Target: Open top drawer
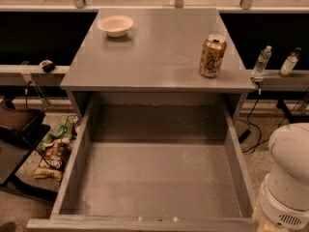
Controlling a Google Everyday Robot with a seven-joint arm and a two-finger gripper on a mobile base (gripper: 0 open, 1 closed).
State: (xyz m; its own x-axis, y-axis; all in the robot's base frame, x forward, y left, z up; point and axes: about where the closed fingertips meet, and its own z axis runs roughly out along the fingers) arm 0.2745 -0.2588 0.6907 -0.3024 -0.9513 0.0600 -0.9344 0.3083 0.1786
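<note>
1. At bottom centre, the wide grey metal top drawer (159, 178) stands pulled far out.
2. The gripper lies partly in the frame, below the white rounded arm (289, 178) at lower right; I cannot tell its grip.
3. Opening seems done; retreat next.

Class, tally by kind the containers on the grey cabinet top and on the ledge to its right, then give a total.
white bowl: 1
gold can: 1
clear bottles: 2
Total: 4
The tool is partly in view below the white arm at lower right, beside the open top drawer.
</note>
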